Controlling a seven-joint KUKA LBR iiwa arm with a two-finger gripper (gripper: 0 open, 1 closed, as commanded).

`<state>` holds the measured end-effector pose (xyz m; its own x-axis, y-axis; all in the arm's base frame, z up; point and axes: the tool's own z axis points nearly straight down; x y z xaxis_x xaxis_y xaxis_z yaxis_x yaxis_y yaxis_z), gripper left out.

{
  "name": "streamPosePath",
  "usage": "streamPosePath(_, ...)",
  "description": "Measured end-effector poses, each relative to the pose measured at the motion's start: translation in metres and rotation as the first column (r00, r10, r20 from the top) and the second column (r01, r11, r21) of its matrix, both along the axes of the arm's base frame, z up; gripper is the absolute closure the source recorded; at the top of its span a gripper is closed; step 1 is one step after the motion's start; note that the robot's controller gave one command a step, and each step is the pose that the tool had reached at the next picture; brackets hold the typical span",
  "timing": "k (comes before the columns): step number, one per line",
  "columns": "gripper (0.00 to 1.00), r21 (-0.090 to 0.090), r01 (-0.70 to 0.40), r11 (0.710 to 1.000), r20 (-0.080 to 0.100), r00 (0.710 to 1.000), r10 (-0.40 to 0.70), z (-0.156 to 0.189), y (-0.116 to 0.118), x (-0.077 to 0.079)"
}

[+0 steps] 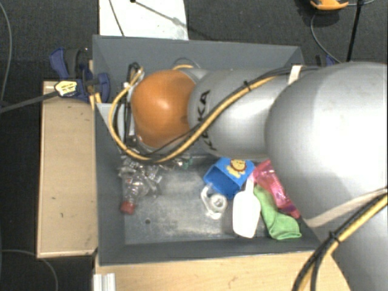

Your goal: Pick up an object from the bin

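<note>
Honestly, I can't tell if the gripper (pixel 138 158) is open or closed under its orange cover (pixel 159 109). The clear crumpled bottle (pixel 134 185) right beside it looks slick, so I reckon it could slip out.

my arm (pixel 273 120) reaches in from the right, its orange cover (pixel 159 107) over the bin's (pixel 176 220) far left. just nearer lies a crumpled clear bottle (pixel 136 183) with a red cap (pixel 127 208). to the right: a blue box (pixel 219 179), a white spatula (pixel 245 212), a green cloth (pixel 280 224).

Silver arm (pixel 291 120) reaching in from right, orange wrist cover (pixel 159 107) pointing down, cables (pixel 116 117) looped round it
</note>
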<state>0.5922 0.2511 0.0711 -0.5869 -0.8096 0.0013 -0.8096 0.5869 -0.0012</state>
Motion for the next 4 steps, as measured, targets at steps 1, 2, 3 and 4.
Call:
streamPosePath(1, 1.0, 0.0, 0.001, 1.0, 0.0, 1.0, -0.001, 0.0, 0.0, 0.0)
streamPosePath(2, 1.0, 0.0, 0.001, 1.0, -0.002, 1.0, -0.001, 0.003, 0.0, -0.001)
streamPosePath(3, 1.0, 0.002, 0.004, 1.0, -0.003, 1.0, -0.004, 0.021, 0.0, -0.001)
streamPosePath(4, 1.0, 0.006, 0.004, 1.0, 0.006, 1.0, -0.004, 0.031, 0.001, 0.001)
